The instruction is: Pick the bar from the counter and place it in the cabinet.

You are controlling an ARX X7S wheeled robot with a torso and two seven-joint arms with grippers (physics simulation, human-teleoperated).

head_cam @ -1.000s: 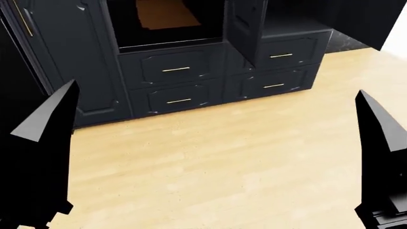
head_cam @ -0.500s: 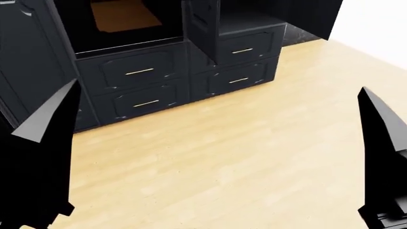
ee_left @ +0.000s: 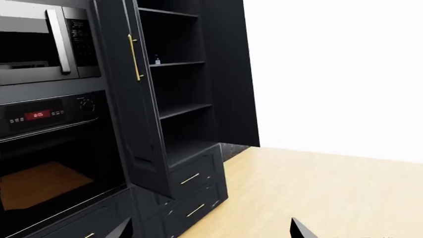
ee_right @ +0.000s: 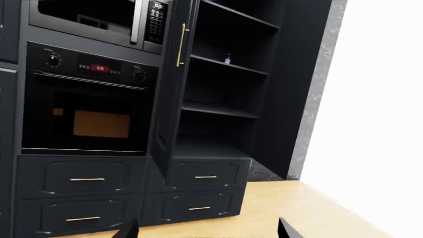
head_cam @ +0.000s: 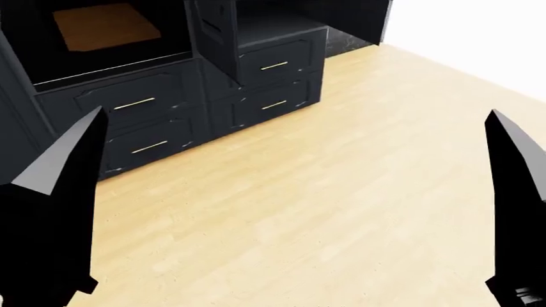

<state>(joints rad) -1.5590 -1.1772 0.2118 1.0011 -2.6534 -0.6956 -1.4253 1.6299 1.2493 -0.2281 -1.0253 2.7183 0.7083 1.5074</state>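
The cabinet (head_cam: 256,70) is being shifted leftward in the head view as the base is being turned away. The left gripper (head_cam: 51,211) and right gripper (head_cam: 520,217) are being held spread and empty. The bar and counter are not being shown.

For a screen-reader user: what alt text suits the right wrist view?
A dark cabinet stands with its tall door open on bare shelves, beside a built-in oven and microwave above brass-handled drawers; no bar is visible.
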